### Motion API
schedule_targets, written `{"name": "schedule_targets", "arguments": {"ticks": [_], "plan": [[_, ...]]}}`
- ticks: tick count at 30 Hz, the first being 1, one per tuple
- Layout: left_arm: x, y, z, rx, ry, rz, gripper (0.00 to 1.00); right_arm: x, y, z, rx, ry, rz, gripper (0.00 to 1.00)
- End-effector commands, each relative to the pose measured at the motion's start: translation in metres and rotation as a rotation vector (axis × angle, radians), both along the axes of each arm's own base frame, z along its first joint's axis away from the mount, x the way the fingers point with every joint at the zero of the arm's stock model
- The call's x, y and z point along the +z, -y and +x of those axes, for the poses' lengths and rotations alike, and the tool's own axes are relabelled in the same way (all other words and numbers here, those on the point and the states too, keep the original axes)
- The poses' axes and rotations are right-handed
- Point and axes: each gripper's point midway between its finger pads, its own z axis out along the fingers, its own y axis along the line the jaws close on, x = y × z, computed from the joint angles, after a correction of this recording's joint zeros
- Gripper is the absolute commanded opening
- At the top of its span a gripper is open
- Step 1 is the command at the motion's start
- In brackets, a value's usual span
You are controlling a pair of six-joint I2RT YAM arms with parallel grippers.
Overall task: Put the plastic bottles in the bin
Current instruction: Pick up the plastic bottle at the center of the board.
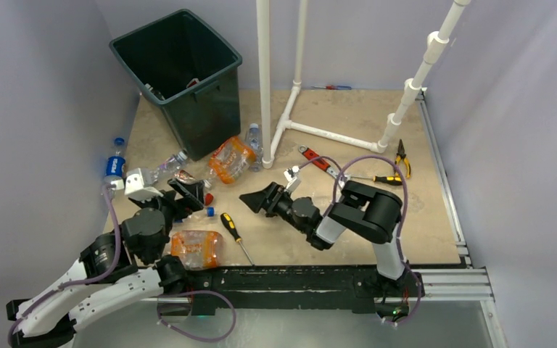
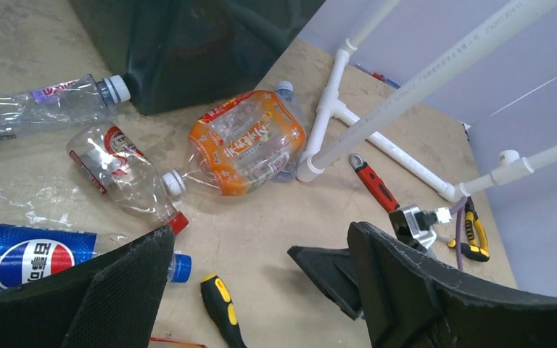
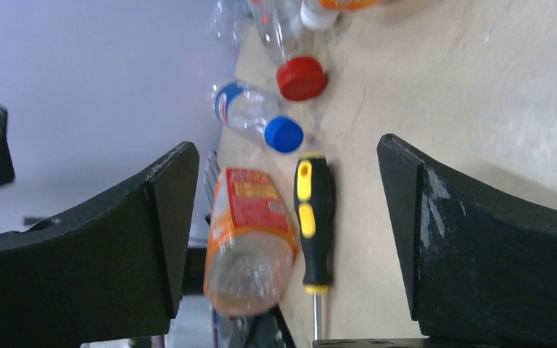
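The right claw (image 3: 284,156) fills the foreground of its own wrist view, its black fingers (image 3: 101,246) wide apart and clamped on nothing; low in the frame between them lies a crushed clear plastic bottle with an orange label (image 3: 250,239). Just beside it lies a black-and-yellow-handled screwdriver (image 3: 313,217). This bottle looks like the one to take. A good grasp would span the crushed body on the side away from the tool, so the fingers do not rake the handle in. It should close gently, since thin plastic gives and may squirt free; the bottle should be lifted clear before swinging away.

The left claw (image 1: 191,192) also stands apart and empty, above a blue Pepsi-labelled plastic bottle (image 2: 32,254). More bottles lie at the foot of the large dark green square plastic bin (image 1: 221,61), at the upper left of the beige counter (image 1: 406,217); among them is a second orange-labelled bottle (image 2: 250,148).

Only the overhead view looks into the bin's open mouth, where something pale seems to lie, though I cannot tell what; it also places the target bottle (image 1: 197,249) low and left of centre. The left wrist view catches only the bin's wall (image 2: 188,51), yet reads labels and caps plainly, and shows a red wrench (image 2: 373,185) by the white pipe frame (image 2: 377,109). The right wrist view misses the bin altogether, but best shows how close the screwdriver lies to the bottle.
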Motion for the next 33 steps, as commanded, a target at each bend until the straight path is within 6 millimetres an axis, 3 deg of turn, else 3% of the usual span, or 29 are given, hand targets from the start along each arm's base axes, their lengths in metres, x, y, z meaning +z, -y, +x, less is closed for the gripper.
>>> {"name": "schedule_targets", "arguments": {"ticks": [1,8,15,25,33], "plan": [[-0.005,-0.014,-0.004,0.035,0.002,-0.005,0.88,0.014,-0.009,0.038,-0.105,-0.04,0.151,0.91],[-0.004,-0.026,-0.01,0.048,0.021,-0.049,0.88,-0.01,-0.006,0.077,-0.246,-0.129,0.2,0.9],[-0.004,-0.024,-0.01,0.035,0.022,-0.038,0.88,-0.012,-0.029,0.103,-0.289,-0.145,0.255,0.86],[-0.005,-0.022,-0.01,0.03,0.019,-0.039,0.87,-0.034,-0.033,0.119,-0.369,-0.267,0.315,0.77],[-0.006,-0.027,-0.013,0.035,0.015,-0.056,0.86,-0.047,-0.053,0.121,-0.331,-0.293,0.314,0.76]]}}
